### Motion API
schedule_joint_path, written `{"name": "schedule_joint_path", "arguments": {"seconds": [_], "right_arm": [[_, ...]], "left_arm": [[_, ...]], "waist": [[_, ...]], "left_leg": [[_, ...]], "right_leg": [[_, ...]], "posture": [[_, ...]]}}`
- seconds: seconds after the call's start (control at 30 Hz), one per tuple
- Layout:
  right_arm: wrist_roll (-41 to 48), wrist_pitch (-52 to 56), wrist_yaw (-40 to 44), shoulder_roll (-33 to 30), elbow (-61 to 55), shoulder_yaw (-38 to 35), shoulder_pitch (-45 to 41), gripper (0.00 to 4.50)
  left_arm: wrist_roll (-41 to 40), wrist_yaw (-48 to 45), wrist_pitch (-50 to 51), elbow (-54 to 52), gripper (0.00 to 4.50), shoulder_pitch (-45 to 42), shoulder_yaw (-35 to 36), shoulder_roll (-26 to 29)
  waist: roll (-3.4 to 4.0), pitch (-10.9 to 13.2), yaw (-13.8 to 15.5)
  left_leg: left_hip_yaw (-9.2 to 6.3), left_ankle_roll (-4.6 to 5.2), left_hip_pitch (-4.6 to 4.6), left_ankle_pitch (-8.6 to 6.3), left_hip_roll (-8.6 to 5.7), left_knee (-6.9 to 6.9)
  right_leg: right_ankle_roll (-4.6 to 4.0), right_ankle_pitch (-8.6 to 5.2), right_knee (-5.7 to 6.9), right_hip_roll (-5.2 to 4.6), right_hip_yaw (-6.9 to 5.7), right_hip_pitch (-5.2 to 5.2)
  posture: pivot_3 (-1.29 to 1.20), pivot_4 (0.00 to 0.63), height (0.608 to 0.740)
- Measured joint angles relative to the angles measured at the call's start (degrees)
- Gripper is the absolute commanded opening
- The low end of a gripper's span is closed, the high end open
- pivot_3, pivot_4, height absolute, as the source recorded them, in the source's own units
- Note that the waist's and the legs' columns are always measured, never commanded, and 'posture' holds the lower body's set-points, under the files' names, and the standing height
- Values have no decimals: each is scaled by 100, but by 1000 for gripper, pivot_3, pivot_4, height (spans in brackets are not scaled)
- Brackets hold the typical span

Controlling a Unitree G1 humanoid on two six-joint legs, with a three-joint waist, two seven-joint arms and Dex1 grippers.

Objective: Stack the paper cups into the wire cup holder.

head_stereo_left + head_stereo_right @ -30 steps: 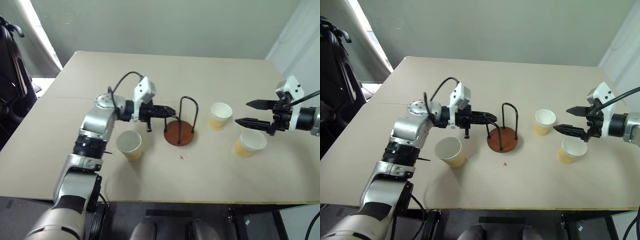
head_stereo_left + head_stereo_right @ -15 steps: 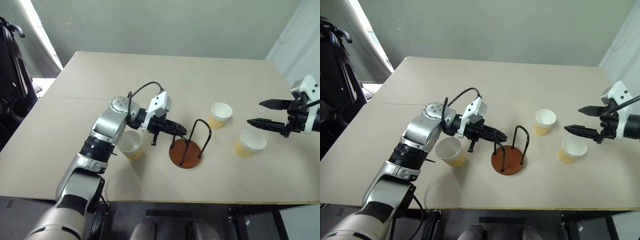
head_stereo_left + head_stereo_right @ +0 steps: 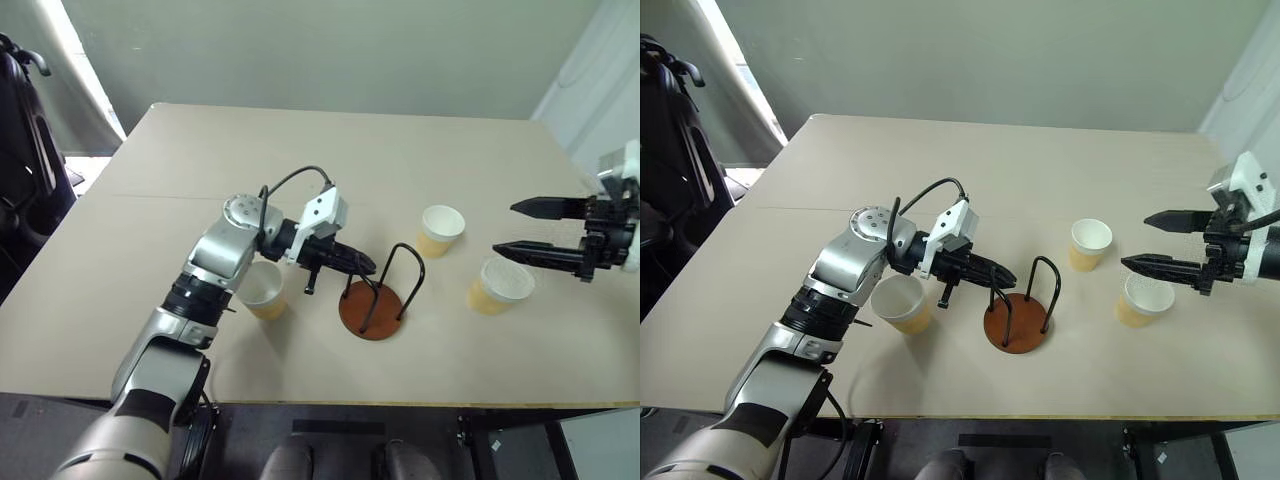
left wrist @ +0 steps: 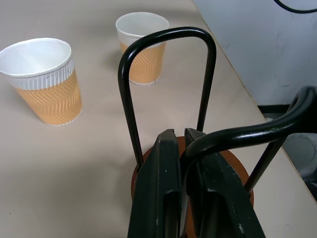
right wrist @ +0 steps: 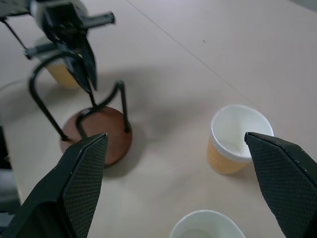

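The left gripper (image 3: 1002,274) is clamped on one black wire loop of the wire cup holder (image 3: 1018,318), which sits near the table's (image 3: 300,150) front edge, between the paper cups. One paper cup (image 3: 262,290) stands just beside the left forearm; a second cup (image 3: 440,230) stands beyond the holder toward the right, and a third cup (image 3: 500,286) sits under the right gripper (image 3: 528,227), whose fingers are spread wide and hold nothing. All three cups are upright and apart from each other. The cups look light and thin-walled (easy to crush or tip), so a gentle pinch across the rolled rim seems safest. The holder's wire is stiff; its disc base probably slides easily on the smooth table.
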Motion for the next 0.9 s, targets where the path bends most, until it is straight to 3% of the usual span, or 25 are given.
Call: {"name": "schedule_joint_path", "arguments": {"seconds": [0.4, 0.53, 0.83, 0.9], "right_arm": [[370, 68, 154, -251, -319, -92, -36, 4500], [375, 62, 92, -242, -336, -92, -36, 4500], [355, -57, 14, -234, -328, -78, -35, 4500], [351, -85, 10, -233, -325, -37, -34, 4500]], "left_arm": [[261, -258, -490, 31, 26, 74, -239, 105], [346, -261, -614, 92, 1194, 78, -240, 100], [364, -280, -649, 140, 4371, 78, -240, 92], [382, -386, -692, 140, 4443, 77, -242, 131]], "waist": [[0, 0, -1], [0, 0, -1], [0, 0, -1], [0, 0, -3]], "left_leg": [[13, 15, 7, -8, 0, 5], [14, 18, 7, -10, 0, 8], [15, 21, 7, -12, 0, 11], [15, 22, 7, -12, 1, 11]], "right_leg": [[6, -3, 3, 0, 3, 2], [7, -3, 4, 0, 3, 3], [7, -2, 5, 0, 3, 3], [7, -2, 5, 0, 3, 3]], "posture": [[0, 150, 740], [0, 150, 740], [0, 150, 740], [0, 150, 740]]}}
